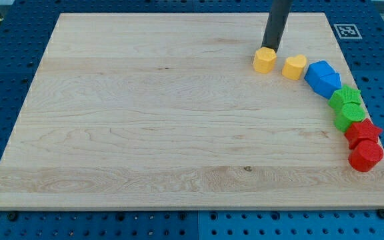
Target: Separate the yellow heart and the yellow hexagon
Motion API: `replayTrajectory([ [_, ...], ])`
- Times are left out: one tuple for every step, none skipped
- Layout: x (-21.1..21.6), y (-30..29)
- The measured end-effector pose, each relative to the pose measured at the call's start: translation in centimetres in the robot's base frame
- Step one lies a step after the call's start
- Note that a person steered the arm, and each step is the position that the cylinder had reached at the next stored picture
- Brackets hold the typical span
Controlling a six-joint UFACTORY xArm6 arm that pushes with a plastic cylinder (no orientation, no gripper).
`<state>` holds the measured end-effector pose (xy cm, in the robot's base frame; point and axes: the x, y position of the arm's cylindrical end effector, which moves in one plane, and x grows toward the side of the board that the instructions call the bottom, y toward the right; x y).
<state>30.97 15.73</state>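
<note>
The yellow hexagon (265,60) lies near the view's top right on the wooden board (145,113). The yellow heart (295,67) lies just to its right, a small gap between them. My tip (269,49) stands at the hexagon's top edge, touching or nearly touching it, and up and to the left of the heart. The dark rod rises from there out of the view's top.
To the right of the heart, blocks curve down the board's right side: two blue blocks (323,78), a green star-like block (346,99), another green block (347,117), a red star-like block (363,132) and a red round block (366,156). A tag marker (346,30) sits at the top right corner.
</note>
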Motion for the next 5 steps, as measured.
replayTrajectory([
  [0.1,4.7],
  [2.0,7.3],
  [3.5,7.0],
  [4.5,1.3],
  [6.0,-4.6],
])
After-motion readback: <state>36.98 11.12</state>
